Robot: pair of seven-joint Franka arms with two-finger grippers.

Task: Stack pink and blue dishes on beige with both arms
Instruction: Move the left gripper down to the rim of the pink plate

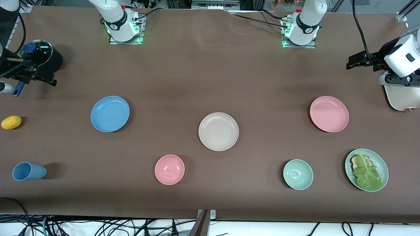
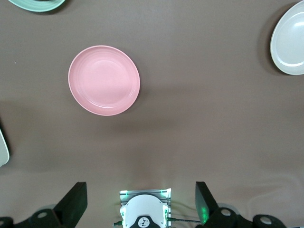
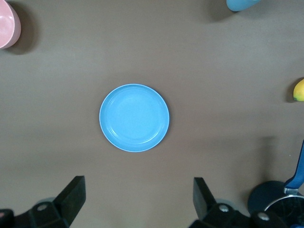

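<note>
Brown desk (image 1: 210,75) covering is seen bare around the beige plate (image 1: 218,131), on which nothing is stacked yet. Toward the right arm's end from it lies the blue plate (image 1: 110,113), toward the left arm's end the pink plate (image 1: 329,114). The left gripper (image 2: 140,197) and right gripper (image 3: 137,194) are held wide open and empty, high over those plates. Both lifts remain.

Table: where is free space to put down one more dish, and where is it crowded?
Free: the table between the robot bases and the blue plate, beige plate, pink plate. Crowded: around the green bowl and lettuce plate.
</note>
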